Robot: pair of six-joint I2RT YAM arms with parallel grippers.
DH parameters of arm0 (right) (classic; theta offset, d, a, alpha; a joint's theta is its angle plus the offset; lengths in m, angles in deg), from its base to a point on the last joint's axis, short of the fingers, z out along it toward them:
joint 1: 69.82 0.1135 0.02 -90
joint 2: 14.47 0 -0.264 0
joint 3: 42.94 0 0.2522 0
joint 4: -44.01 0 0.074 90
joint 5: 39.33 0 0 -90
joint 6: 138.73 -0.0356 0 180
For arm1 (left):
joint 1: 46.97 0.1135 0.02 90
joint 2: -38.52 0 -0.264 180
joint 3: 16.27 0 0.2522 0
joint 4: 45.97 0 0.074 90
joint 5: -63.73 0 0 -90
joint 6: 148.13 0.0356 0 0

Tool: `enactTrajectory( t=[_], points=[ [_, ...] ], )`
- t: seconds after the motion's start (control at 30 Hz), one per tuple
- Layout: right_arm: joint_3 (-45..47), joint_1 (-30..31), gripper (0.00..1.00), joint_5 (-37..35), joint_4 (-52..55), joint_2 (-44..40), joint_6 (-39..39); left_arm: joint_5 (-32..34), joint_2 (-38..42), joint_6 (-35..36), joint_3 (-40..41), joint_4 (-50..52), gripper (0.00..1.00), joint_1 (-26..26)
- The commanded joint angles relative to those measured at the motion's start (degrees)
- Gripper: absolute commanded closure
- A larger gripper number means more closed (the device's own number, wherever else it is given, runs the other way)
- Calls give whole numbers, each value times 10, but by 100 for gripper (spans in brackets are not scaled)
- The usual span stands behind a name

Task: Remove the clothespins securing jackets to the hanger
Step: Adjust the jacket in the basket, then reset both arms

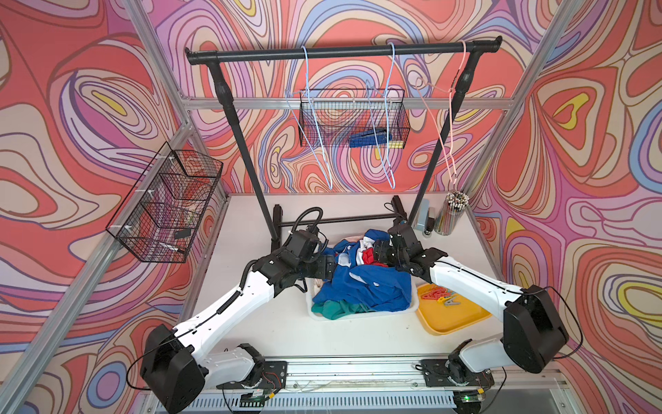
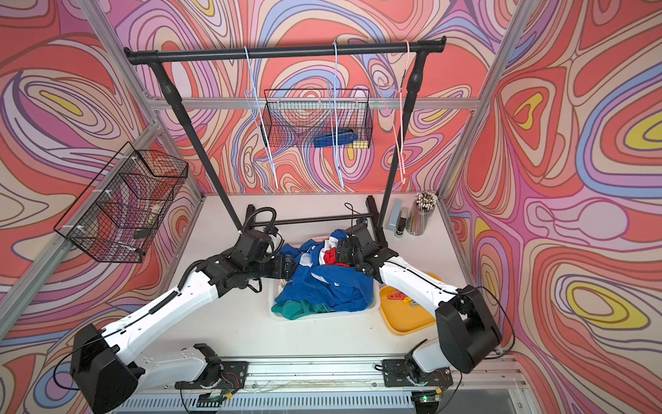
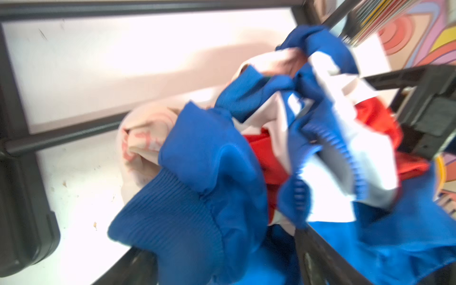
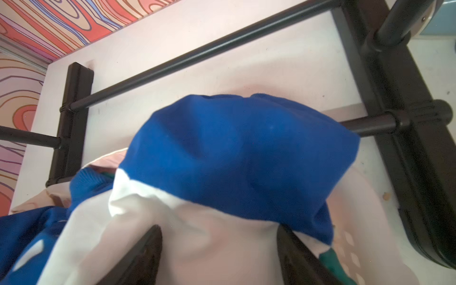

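The jackets lie heaped in a white basket (image 1: 361,316): the blue-red-white one (image 1: 361,283) on top, teal (image 1: 336,308) at the front, pink-and-cream (image 3: 145,138) at the back. Loose clothespins (image 1: 439,295) lie in a yellow tray (image 1: 451,319). Three bare hangers (image 1: 388,118) hang on the black rail (image 1: 340,52). My left gripper (image 3: 222,261) is open, its fingers (image 3: 318,254) either side of a blue ribbed cuff. Across the heap my right gripper (image 4: 219,246) is also open, with white and blue cloth lying between its fingers (image 4: 145,251).
The rack's base bars (image 4: 197,56) cross the table just behind the basket. A pencil cup (image 1: 453,211) stands at the back right. One wire basket (image 1: 168,204) hangs on the left wall, and another (image 1: 354,118), holding a blue stapler, hangs on the back wall.
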Motion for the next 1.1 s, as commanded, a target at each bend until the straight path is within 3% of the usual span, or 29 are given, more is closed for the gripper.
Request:
enactTrajectory(
  t=[0.0,0.2,0.33,0.53,0.6,0.77,0.83,0.9,0.97,1.07],
  points=[
    [-19,4,19,-1,33,-30,29,-24,30,23,-14,54,12,15],
    [-30,3,3,-22,41,-72,48,-34,106,52,-6,68,0,35],
    [-13,3,2,-50,23,-117,66,-38,161,68,-2,68,0,39],
    [22,2,2,-115,-13,-185,114,116,231,105,37,45,0,42],
    [42,-10,2,-147,-32,-205,128,199,250,120,72,3,0,42],
    [105,-87,2,-211,-93,-219,167,373,298,235,228,-202,0,66],
    [158,-118,2,-190,-160,-232,194,392,308,226,264,-247,0,100],
    [219,-133,2,-214,-244,-241,207,386,307,227,308,-289,0,140],
    [292,-137,2,-219,-381,-233,281,395,288,209,339,-331,0,180],
    [335,-140,2,-283,-470,-192,311,377,235,203,388,-454,0,235]
  ],
)
